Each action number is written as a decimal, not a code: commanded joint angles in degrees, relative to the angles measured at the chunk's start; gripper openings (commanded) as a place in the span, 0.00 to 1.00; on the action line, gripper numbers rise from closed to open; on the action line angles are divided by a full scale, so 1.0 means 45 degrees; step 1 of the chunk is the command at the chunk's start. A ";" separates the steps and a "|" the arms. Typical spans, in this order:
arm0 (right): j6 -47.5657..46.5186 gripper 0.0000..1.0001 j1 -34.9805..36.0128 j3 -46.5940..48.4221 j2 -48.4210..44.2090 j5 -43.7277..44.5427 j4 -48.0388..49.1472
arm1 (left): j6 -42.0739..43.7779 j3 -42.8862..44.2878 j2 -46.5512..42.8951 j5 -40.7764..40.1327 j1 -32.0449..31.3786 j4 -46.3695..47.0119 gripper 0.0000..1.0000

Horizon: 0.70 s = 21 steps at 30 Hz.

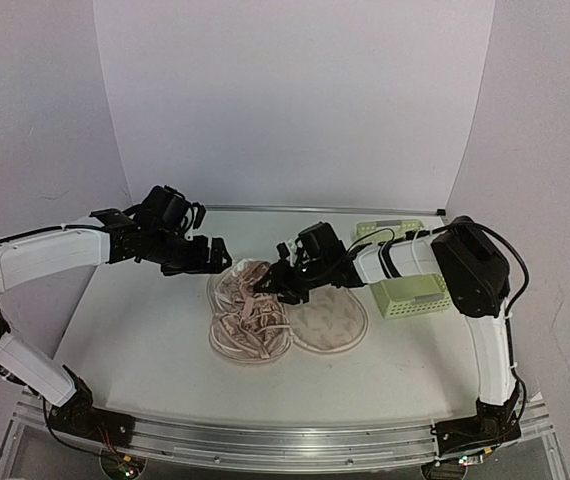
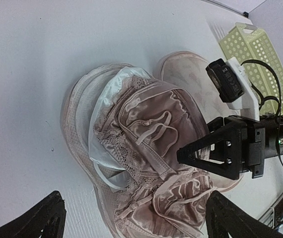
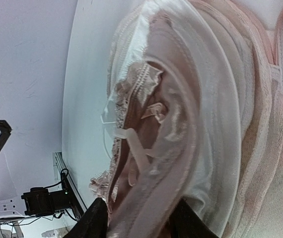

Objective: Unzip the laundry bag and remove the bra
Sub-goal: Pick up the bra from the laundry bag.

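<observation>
The laundry bag [image 1: 333, 325] lies unzipped and spread flat, its rim [image 2: 74, 116] showing in the left wrist view. On its left half lies the bra [image 1: 250, 312], a crumpled pale pink satin garment with lace, thin straps and a white padded cup [image 2: 112, 96]. My right gripper [image 1: 268, 287] reaches in from the right and is closing on a thick fold of the bra [image 3: 156, 163], which fills the space between its fingers [image 3: 94, 220]. It also shows in the left wrist view [image 2: 193, 154]. My left gripper [image 1: 212, 256] hovers open and empty above the bag's far left edge.
A pale-green plastic basket [image 1: 412, 293] stands right of the bag, behind my right arm; it also shows in the left wrist view [image 2: 253, 49]. The white table [image 1: 135, 330] is bordered by white walls. A metal rail runs along the near edge.
</observation>
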 commanded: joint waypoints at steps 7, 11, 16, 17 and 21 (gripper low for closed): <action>-0.0172 0.12 0.0069 0.0182 -0.0487 -0.0065 0.0007 | 0.0145 0.0487 -0.0242 -0.0176 0.0070 0.0127 0.98; -0.0090 0.01 0.0069 -0.0033 -0.1094 0.0048 0.0004 | 0.0179 0.0516 -0.0215 -0.0141 0.0070 0.0127 0.98; 0.0018 0.00 0.0069 -0.0305 -0.2001 0.0230 -0.0030 | 0.0290 0.0587 -0.0268 -0.0176 0.0070 0.0137 0.98; 0.0023 0.00 0.0069 -0.0358 -0.2194 0.0292 -0.0044 | 0.0314 0.0607 -0.0307 -0.0177 0.0070 0.0118 0.98; 0.0028 0.00 0.0069 -0.0512 -0.3079 0.0554 -0.0175 | 0.0388 0.0729 -0.0426 -0.0177 0.0070 0.0042 0.98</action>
